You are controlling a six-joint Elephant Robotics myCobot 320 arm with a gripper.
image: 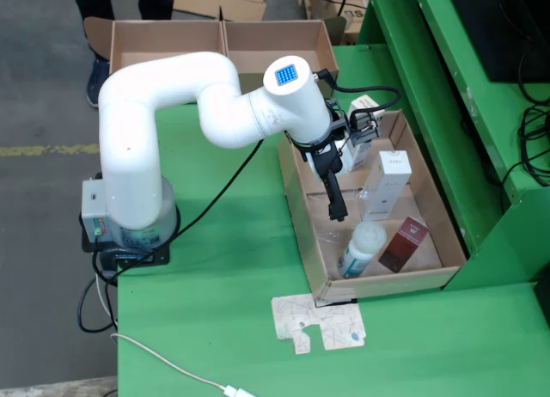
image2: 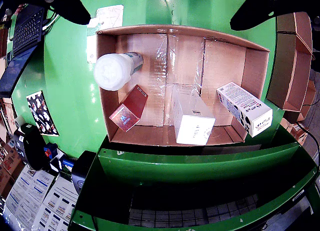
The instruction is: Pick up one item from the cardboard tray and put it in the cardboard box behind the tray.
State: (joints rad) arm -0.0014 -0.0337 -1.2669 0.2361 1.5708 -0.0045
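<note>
- Claw (image: 337, 210) hangs over the cardboard tray (image: 302, 210) – fingers spread wide in the wrist view, nothing between them
- White bottle (image2: 114, 69), red carton (image2: 129, 108) and two white cartons all lie in the tray, ungripped
- Cardboard box (image: 222, 43) behind looks empty, though only partly visible – picking and placing both remain

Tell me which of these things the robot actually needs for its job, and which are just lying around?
For the job:
- cardboard tray
- white-capped bottle
- dark red box
- tall white box
- printed white box
- cardboard box behind the tray
- gripper

Lying about:
- flattened carton scrap
- white cable
- keyboard
</note>
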